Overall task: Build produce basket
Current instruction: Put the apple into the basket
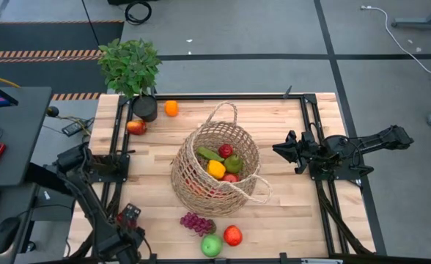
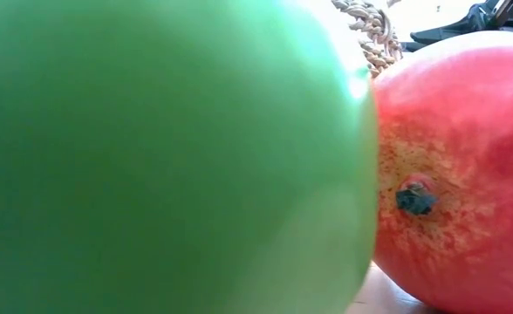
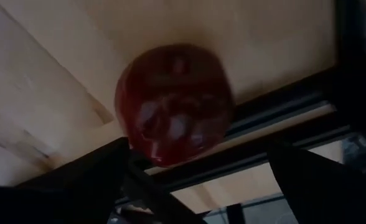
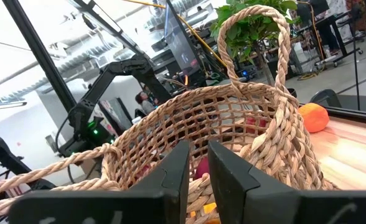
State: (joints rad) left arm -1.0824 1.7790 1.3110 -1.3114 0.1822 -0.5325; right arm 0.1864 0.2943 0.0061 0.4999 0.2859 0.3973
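Observation:
The wicker basket (image 1: 215, 165) stands mid-table with several pieces of produce inside, among them a yellow pepper (image 1: 216, 169). A dark red fruit (image 3: 173, 112) lies on the wood beside the black frame rail at the near left. My left gripper (image 1: 131, 218) points down over it, open, with its fingers (image 3: 89, 180) standing apart just short of the fruit and touching nothing. My right gripper (image 1: 278, 149) waits at the table's right, slightly open, aimed at the basket's side. The low view is filled by a green apple (image 2: 169, 157) and a red fruit (image 2: 466, 174).
An orange (image 1: 171, 108) and a red apple (image 1: 135, 127) lie by the black plant pot (image 1: 145, 107) at the far left. Purple grapes (image 1: 197, 223), the green apple (image 1: 211, 245) and a red fruit (image 1: 233, 235) lie near the front edge. Black frame rails (image 1: 120, 147) run along the table's sides.

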